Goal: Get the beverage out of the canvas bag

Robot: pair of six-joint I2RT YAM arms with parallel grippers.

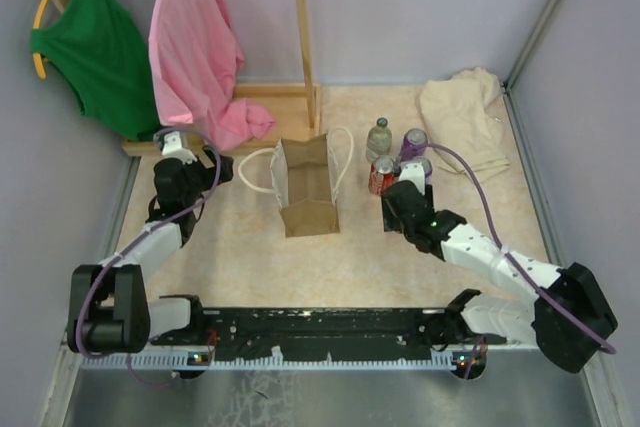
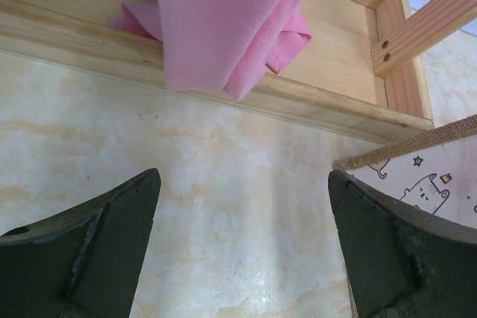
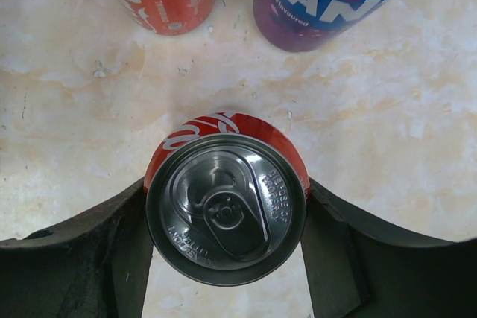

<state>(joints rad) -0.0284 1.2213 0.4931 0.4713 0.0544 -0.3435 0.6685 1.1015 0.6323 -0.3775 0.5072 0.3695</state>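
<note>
Black right gripper is clamped on an upright red cola can, low in the wrist frame, well outside the canvas bag seen at the overhead frame's centre. Removal is judged done; only release is left. The left gripper is held apart, empty.

Plain lilac-grey walls boxed in the marbled beige tabletop I watched, evenly lit. A pale wooden rack stood at the back — a green top and a pink top hung there — and a beige cloth lay crumpled far right.
</note>
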